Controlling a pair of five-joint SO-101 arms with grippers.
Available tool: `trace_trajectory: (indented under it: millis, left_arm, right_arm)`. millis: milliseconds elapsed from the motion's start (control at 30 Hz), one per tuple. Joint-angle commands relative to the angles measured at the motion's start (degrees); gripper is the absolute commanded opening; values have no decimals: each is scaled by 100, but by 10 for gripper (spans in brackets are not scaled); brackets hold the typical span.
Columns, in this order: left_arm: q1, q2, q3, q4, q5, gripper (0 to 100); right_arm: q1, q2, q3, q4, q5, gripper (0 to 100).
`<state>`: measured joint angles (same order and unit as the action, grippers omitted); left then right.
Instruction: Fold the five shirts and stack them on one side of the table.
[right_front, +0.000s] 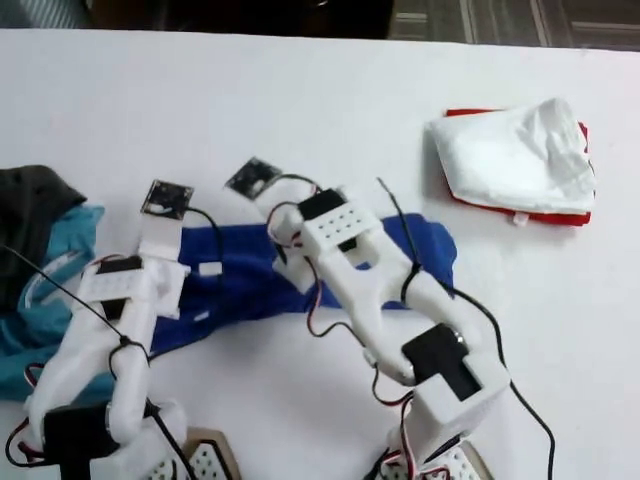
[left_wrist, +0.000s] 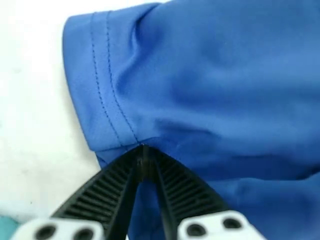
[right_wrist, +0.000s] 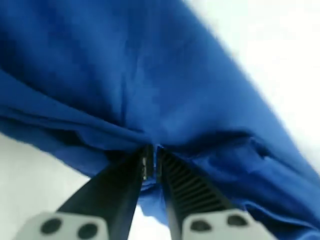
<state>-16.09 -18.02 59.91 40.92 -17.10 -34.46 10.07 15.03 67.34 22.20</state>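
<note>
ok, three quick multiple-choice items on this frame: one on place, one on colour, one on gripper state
1. In the high view, where is the folded stack?
A at the right end of the table
B at its middle
C at its left end

2. What colour is the top of that stack?
A teal
B white
C black

3. What is the left gripper doing?
A open over bare table
B shut on the blue shirt
C shut on a teal shirt

Answers:
1 A, the stack sits alone near the right side of the high view.
2 B, a white shirt lies over a red one.
3 B, the left wrist view shows its tips closed together on a fold of blue cloth.
</note>
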Motion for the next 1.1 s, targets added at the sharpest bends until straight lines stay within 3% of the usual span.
trace_trajectory:
  millis: [0,233,400,500,733,933,1067]
  left_arm:
    - [-79,-167,-40,-79,70,28]
    - [-97,-176,-40,-79,79,28]
    - [-105,-185,-40,-79,79,28]
    - [-105,-185,-40,-79,79,28]
    - [-132,-193,-40,-79,88,28]
    - [-580,-202,-48,-360,1037,28]
    - [-598,-202,-57,-360,1116,28]
  right_arm:
    - [-189,-110,-202,470,9,19]
    - [-462,-716,-9,743,9,19]
    - [-303,-1095,26,40,-167,19]
    - [-303,-857,35,-286,-571,19]
    - [-400,-259,9,-321,-651,19]
    - [-409,-207,44,-268,-651,19]
    - [-453,-207,44,13,-651,19]
